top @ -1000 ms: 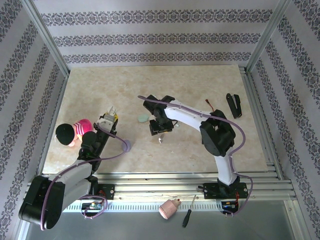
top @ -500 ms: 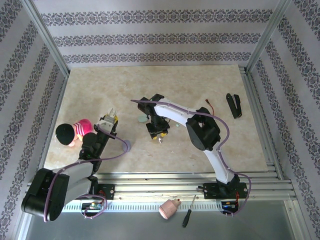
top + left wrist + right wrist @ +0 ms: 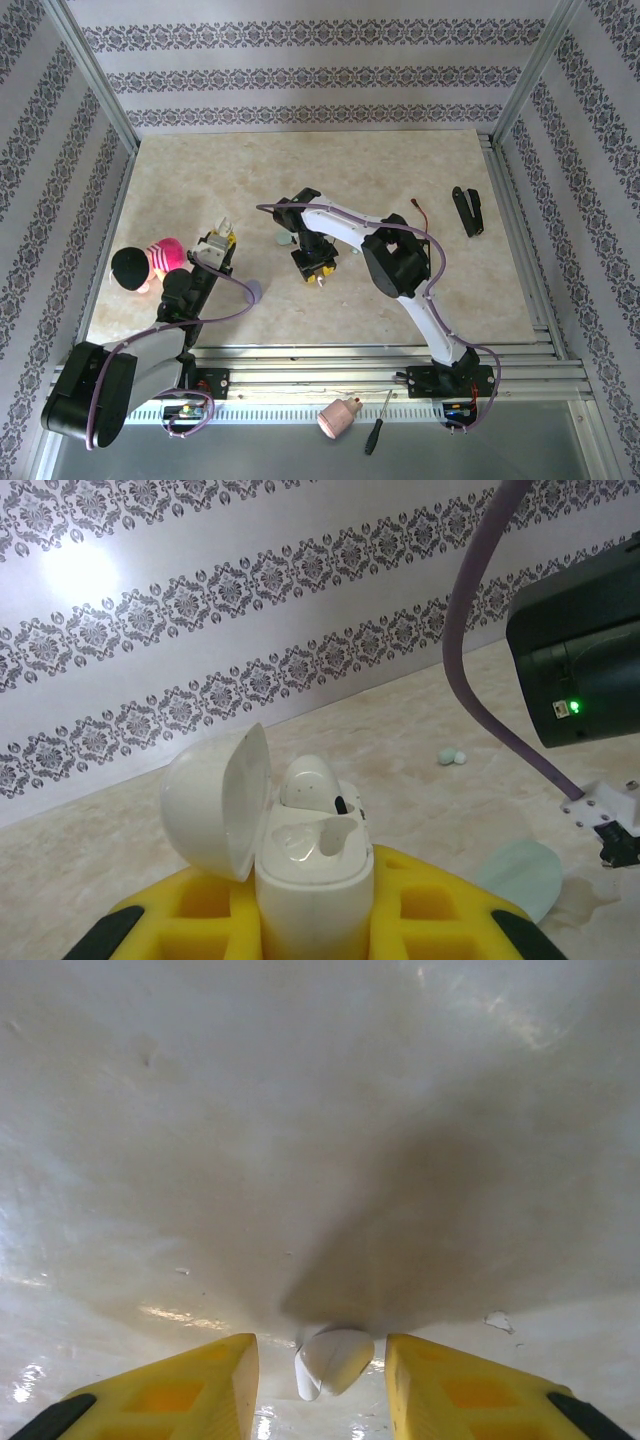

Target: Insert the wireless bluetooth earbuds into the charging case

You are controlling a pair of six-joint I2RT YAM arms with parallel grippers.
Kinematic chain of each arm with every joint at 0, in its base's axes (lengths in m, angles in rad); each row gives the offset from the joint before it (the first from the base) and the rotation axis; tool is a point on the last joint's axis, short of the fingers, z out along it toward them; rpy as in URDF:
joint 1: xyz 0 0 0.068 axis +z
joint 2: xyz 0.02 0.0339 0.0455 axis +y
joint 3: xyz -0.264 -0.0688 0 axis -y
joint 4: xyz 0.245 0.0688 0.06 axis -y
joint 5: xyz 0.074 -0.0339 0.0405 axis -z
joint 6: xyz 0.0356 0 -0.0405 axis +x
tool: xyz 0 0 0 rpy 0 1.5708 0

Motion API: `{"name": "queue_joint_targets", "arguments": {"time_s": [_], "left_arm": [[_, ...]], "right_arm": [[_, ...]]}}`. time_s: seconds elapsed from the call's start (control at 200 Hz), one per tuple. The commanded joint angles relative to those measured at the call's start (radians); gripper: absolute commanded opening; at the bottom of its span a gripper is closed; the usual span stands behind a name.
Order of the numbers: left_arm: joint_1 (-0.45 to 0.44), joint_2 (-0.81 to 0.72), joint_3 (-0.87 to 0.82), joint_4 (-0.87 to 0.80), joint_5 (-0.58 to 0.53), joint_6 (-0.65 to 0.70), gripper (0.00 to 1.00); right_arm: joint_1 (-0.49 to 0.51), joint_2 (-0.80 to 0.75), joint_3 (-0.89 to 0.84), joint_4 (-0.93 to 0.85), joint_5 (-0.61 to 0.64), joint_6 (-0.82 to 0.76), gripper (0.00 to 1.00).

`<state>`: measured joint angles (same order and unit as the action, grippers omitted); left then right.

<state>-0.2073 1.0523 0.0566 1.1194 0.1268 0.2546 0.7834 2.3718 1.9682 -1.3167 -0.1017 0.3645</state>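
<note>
My left gripper (image 3: 315, 912) is shut on a white charging case (image 3: 312, 880), held upright with its lid (image 3: 215, 800) open to the left. One white earbud (image 3: 312, 785) sits in the far slot; the near slot is empty. My right gripper (image 3: 322, 1365) points down at the table, open, its yellow fingers (image 3: 190, 1385) on either side of a loose white earbud (image 3: 335, 1358), not touching it. In the top view this gripper (image 3: 316, 270) is at mid-table, right of the left gripper (image 3: 218, 242). A mint earbud pair (image 3: 450, 757) lies further back.
A mint case (image 3: 520, 875) lies on the table beside the right arm (image 3: 580, 670). A pink and black toy (image 3: 145, 265) sits at the left edge, a lilac piece (image 3: 255, 290) near the left arm, and a black tool (image 3: 466, 210) at the far right.
The right arm has folded leftward and its gripper has come down and slightly nearer, over the white earbud. The left arm has barely moved.
</note>
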Motion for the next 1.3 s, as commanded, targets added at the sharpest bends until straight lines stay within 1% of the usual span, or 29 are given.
{"name": "queue_joint_targets", "arguments": {"time_s": [0.0,0.345,0.455,0.685,0.824,0.929,1.019,1.114,1.299], "left_arm": [[0.016,-0.008,-0.009,0.036,0.013,-0.017,0.0],[0.016,0.006,-0.007,0.039,0.027,-0.021,0.0],[0.015,0.012,-0.004,0.04,0.035,-0.023,0.0],[0.016,0.013,0.008,0.038,0.068,-0.043,0.0],[0.015,0.01,0.024,0.027,0.092,-0.072,0.0],[0.014,0.002,0.049,-0.018,0.081,-0.109,0.0],[0.009,0.005,0.073,-0.035,0.127,-0.133,0.0],[0.0,0.024,0.094,-0.012,0.171,-0.165,0.0],[-0.046,0.106,0.139,0.079,0.284,-0.194,0.0]], "right_arm": [[0.007,0.024,0.027,-0.052,0.01,-0.032,0.38],[0.005,0.062,0.038,-0.036,0.02,-0.038,0.34],[0.005,0.062,0.038,-0.036,0.031,-0.038,0.26],[0.006,0.002,-0.017,0.009,0.028,-0.016,0.23],[0.001,-0.09,-0.087,0.086,-0.002,0.011,0.23],[-0.003,-0.179,-0.16,0.165,0.002,0.036,0.23],[-0.01,-0.286,-0.261,0.289,0.01,0.062,0.23],[-0.029,-0.396,-0.367,0.428,-0.016,0.09,0.23],[-0.069,-0.599,-0.577,0.713,-0.053,0.154,0.23]]}}
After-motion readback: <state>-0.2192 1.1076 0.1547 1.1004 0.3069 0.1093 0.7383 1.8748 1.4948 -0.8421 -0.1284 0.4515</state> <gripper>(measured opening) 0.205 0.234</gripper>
